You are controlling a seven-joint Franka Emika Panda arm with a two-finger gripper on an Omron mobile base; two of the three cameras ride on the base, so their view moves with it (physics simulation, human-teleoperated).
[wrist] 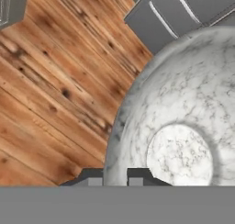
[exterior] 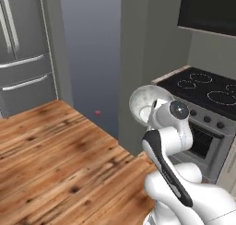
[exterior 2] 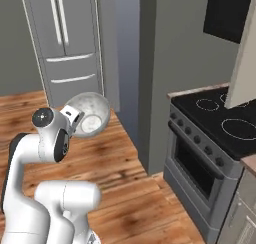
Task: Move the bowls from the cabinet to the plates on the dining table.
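- On the far left of the left base view I see a steel-grey fridge [exterior: 23,53] with long bar handles, standing on a wood plank floor [exterior: 60,159].
- Right of the fridge, a grey wall [exterior: 92,49] runs back, with a small red mark low on it.
- Right of centre, my white arm [exterior: 168,145] rises and carries a bowl [exterior: 145,102] held up in the air, well above the floor and just in front of the stove [exterior: 207,104].
- The bowl is round and deep, mottled grey-white like stone. It is held roughly upright, so its opening faces up.
- In the right base view the bowl [exterior 2: 90,113] sits at the end of the arm, left of centre, with the fridge [exterior 2: 65,43] behind it. I can see a rounded wall and a paler flat circle at its bottom.
- Further right stands the stove [exterior 2: 210,143], with a black cooktop, ring marks and an oven door.
- In the hand view, the bowl [wrist: 183,108] takes up the right side, with veined marble patterning and a lighter round base.
- My gripper [wrist: 114,178] is clenched on the bowl's rim, its dark fingertips [wrist: 94,176] pinching the wall at the bottom edge.
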